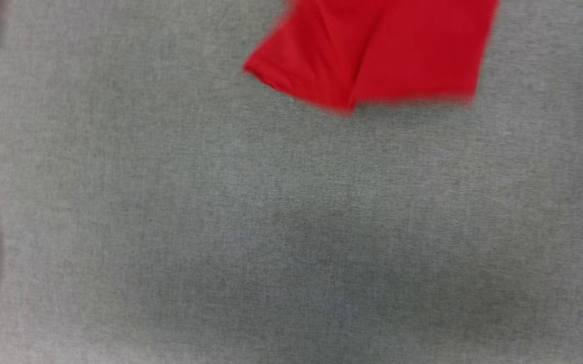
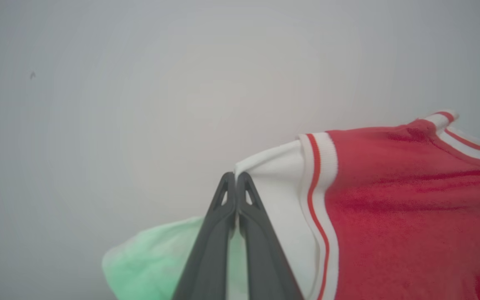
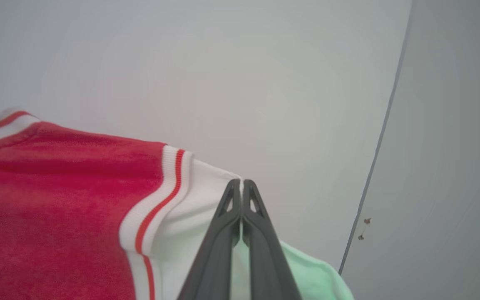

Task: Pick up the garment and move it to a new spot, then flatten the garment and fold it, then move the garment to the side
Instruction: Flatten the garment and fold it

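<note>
At the white corners of the garment (image 2: 389, 200), left gripper (image 2: 236, 176) and right gripper (image 3: 242, 182) fingers pinch shut on thin edges — a tug could slip one free.

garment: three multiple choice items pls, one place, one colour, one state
1. Where does the left claw grip the garment? A red body; B white panel; C striped collar
2. What colour is the cloth behind that claw? A blue; B yellow; C mint green
3. How is the right claw? A wide open; B shut on nothing; C shut on the garment

B: its tips pinch the white edge. C: pale green shows beside it. C: it is closed on white fabric.
</note>
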Robot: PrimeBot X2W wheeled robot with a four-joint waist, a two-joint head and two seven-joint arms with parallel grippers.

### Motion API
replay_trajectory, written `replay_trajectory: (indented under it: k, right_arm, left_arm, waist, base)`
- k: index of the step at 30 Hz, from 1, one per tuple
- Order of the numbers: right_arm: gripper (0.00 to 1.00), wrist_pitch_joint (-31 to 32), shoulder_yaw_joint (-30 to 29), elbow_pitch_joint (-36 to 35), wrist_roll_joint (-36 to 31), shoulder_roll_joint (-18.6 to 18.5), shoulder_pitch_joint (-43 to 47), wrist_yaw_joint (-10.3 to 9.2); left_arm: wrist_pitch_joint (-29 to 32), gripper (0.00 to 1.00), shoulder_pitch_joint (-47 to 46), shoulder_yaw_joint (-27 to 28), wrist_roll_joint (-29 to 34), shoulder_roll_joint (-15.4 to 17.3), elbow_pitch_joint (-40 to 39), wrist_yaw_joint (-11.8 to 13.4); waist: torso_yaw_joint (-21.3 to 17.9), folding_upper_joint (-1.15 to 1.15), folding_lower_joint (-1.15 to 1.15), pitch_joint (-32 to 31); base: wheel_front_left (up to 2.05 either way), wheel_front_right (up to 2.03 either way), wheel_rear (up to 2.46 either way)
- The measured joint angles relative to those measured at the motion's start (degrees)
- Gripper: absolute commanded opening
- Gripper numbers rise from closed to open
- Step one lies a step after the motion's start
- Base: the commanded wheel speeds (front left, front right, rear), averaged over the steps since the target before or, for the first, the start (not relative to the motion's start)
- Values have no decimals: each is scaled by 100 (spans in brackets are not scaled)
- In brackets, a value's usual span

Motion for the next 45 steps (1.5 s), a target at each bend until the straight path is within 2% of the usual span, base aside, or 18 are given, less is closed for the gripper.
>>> replay_trajectory:
  k: [4, 7, 14, 20, 23, 24, 27, 34, 39, 45]
  right_arm:
    - [0, -210, -115, 142, -66, 172, -420, 0]
    - [0, -263, -146, 90, -75, 229, -524, 0]
    - [0, -287, 163, -470, -108, -53, 163, -1]
    - [0, -157, 468, -1376, 157, -581, 1339, -1]
    - [0, -87, 627, -1905, 281, -862, 2067, -1]
    - [0, -87, 627, -1905, 281, -862, 2067, -1]
    - [0, 93, 806, -2642, 383, -1233, 3056, -1]
    - [0, 733, 811, -4019, 694, -2004, 4637, -1]
    - [0, 1221, 720, -4831, 869, -2427, 5466, -1]
    - [0, 1790, 375, -5805, 980, -2918, 6600, -1]
  left_arm:
    - [-64, 0, -544, 372, 116, 77, -57, 152]
    - [-88, 0, -701, 822, 282, 193, -285, 137]
    - [-86, 0, 338, 1278, 608, 127, -464, -121]
    - [-86, 0, 1450, 1233, 614, 56, -620, -281]
    - [-87, 0, 2164, 1138, 497, 115, -1147, -286]
    - [-87, 0, 2164, 1138, 497, 115, -1147, -286]
    - [-87, 0, 3346, 1004, 94, 392, -2017, -288]
    - [-87, 0, 5114, 965, -336, 1017, -3394, -288]
    - [-87, 0, 5967, 1211, -297, 1237, -3890, -288]
    - [-87, 0, 7306, 1671, 51, 1492, -4543, -238]
  waist:
    - [-84, 0, 0, -92]
    - [-145, 0, 0, -176]
    - [-165, 0, 0, -483]
    - [-145, 0, 0, -773]
    - [-145, 0, 0, -930]
    - [-145, 0, 0, -930]
    - [-163, 0, 0, -1163]
    - [-205, 0, 0, -1594]
    - [-227, 0, 0, -1833]
    - [-290, 0, 0, -2162]
  base:
    - [0, 0, 0]
    - [0, 0, 0]
    - [0, 0, 0]
    - [0, 0, 0]
    - [0, 0, 0]
    - [0, 0, 0]
    - [0, 0, 0]
    - [0, 0, 0]
    - [0, 0, 0]
    - [0, 0, 0]
